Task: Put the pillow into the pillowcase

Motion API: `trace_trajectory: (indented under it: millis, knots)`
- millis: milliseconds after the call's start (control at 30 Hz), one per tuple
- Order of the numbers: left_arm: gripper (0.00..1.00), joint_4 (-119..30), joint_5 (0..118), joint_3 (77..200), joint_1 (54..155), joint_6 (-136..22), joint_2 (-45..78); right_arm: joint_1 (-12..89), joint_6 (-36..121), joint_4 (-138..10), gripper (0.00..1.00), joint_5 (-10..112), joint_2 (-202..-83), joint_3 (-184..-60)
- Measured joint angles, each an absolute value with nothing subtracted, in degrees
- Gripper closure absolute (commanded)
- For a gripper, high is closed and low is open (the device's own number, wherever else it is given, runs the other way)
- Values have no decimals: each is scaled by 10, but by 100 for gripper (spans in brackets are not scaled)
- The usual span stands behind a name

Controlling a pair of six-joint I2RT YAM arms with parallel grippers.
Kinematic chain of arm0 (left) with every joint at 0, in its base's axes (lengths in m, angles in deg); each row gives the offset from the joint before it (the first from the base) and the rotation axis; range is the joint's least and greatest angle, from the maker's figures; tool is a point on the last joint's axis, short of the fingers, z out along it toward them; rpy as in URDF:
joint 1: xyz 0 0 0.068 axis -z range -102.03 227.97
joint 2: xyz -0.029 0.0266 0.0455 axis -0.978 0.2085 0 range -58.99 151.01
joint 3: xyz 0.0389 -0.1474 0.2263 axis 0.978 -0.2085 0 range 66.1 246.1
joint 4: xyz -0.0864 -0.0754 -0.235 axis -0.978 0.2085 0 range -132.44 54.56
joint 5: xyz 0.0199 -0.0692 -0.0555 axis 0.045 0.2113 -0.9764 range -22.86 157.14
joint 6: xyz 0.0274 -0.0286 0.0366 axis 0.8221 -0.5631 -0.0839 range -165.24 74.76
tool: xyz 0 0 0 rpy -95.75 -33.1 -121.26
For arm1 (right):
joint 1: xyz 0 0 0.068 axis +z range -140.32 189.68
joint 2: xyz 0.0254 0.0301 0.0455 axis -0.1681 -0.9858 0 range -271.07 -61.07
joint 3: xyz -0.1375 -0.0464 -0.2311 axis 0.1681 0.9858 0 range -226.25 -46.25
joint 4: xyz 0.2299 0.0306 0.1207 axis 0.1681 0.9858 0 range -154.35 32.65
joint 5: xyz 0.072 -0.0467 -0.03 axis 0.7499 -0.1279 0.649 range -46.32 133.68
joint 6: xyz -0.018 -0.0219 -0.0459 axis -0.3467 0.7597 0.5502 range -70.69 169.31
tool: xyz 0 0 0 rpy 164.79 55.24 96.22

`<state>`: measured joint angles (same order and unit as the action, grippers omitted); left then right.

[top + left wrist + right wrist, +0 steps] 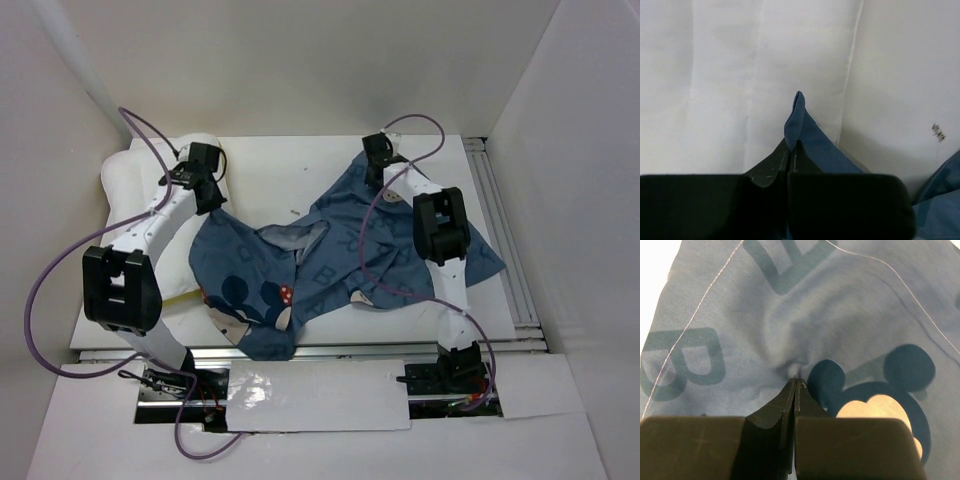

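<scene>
The blue pillowcase (330,260) lies crumpled across the middle of the table, a mouse face with a red bow near its front. To its left the white pillow (130,185) lies partly under my left arm. My left gripper (210,192) is at the pillowcase's left far corner. In the left wrist view this gripper (791,146) is shut on a raised fold of blue pillowcase (810,135) above the pillow (715,75). My right gripper (380,152) sits at the cloth's far edge. In the right wrist view it (796,381) is shut on puckered pillowcase (840,315) beside a printed mouse face (880,405).
White walls close in the table on the left, back and right. A metal rail (500,220) runs along the right side and another (350,350) along the front edge. Purple cables (40,300) loop off both arms.
</scene>
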<state>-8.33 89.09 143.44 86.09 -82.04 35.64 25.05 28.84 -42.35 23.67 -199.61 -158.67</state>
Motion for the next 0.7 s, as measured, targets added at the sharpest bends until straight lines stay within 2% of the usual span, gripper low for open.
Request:
trace_trajectory:
  millis: [333, 500, 700]
  knots:
    - [100, -112, 908, 1472, 875, -766, 320, 165, 210, -422, 100, 131, -1849, -1411]
    - [100, -188, 883, 1472, 883, -736, 281, 93, 185, -429, 100, 94, -1705, -1341]
    - [100, -280, 873, 1472, 903, -692, 276, 34, 181, -440, 100, 66, -1570, -1317]
